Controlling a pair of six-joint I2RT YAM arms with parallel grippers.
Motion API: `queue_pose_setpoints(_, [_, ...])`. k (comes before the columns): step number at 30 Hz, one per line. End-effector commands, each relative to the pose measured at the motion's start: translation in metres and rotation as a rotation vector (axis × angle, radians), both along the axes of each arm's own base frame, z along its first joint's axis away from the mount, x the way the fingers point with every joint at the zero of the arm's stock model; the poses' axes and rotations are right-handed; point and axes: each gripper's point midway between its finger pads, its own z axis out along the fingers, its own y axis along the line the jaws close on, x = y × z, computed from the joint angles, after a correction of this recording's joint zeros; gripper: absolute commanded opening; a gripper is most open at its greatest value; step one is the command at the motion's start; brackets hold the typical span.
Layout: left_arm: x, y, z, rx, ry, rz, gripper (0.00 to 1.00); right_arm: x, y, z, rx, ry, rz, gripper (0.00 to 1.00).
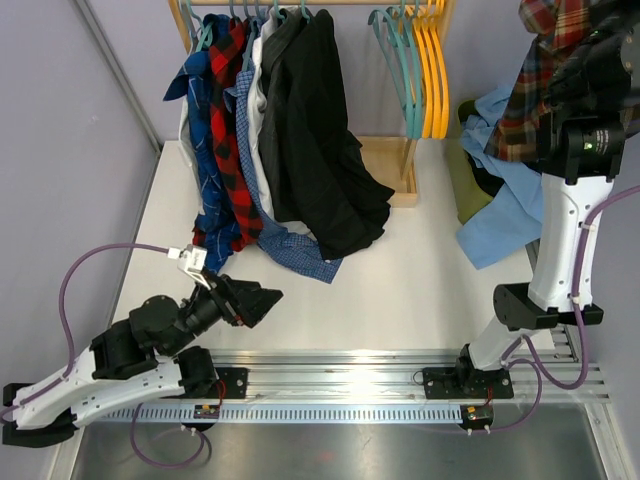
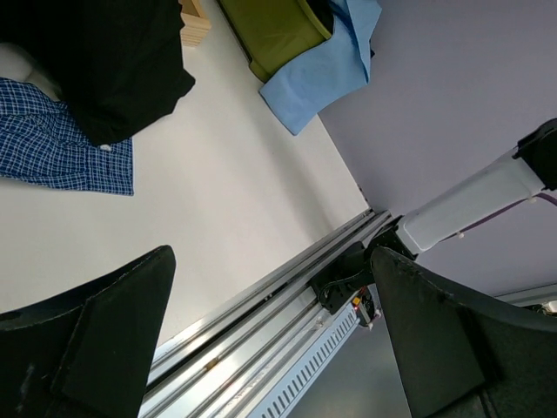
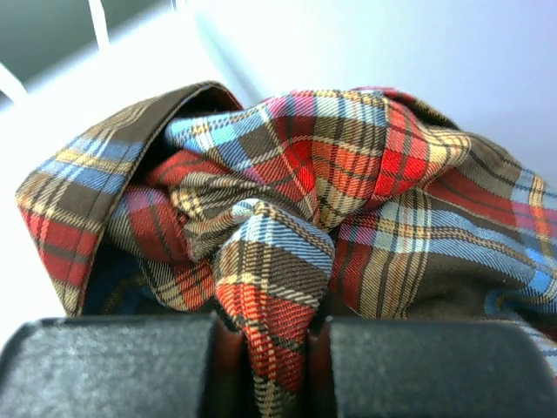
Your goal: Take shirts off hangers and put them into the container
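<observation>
My right gripper [image 3: 271, 348] is shut on a fold of the brown-red plaid shirt [image 3: 348, 174]. In the top view that shirt [image 1: 540, 80] hangs high at the far right, above the olive-green container [image 1: 468, 190]. A light blue shirt [image 1: 505, 215] drapes over the container's rim and spills onto the table. Several shirts still hang on the rail: black [image 1: 320, 150], red-black plaid [image 1: 232, 130] and blue plaid [image 1: 205, 150]. Empty teal hangers [image 1: 395, 60] hang to their right. My left gripper [image 1: 262, 297] is open and holds nothing, low at the near left.
Orange-yellow hangers [image 1: 435, 70] hang beside the teal ones. The rack's wooden base [image 1: 385, 165] sits between the hanging shirts and the container. A blue check shirt tail [image 1: 290, 245] lies on the table. A metal rail [image 1: 400, 365] runs along the near edge.
</observation>
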Motion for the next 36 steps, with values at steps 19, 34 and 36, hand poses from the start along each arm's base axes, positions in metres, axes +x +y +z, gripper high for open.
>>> queue_pose_setpoints(19, [-0.012, 0.028, 0.011, -0.132, 0.005, 0.010, 0.99, 0.218, -0.112, -0.327, 0.303, 0.598, 0.037, 0.00])
queue_pose_setpoints(34, [-0.011, 0.007, 0.001, -0.095, 0.021, -0.027, 0.99, 0.169, -0.032, -0.607, 0.681, 1.284, 0.361, 0.00])
queue_pose_setpoints(36, [-0.013, 0.006, 0.001, -0.096, 0.025, -0.037, 0.99, 0.168, -0.030, -0.605, 0.684, 1.268, 0.366, 0.30])
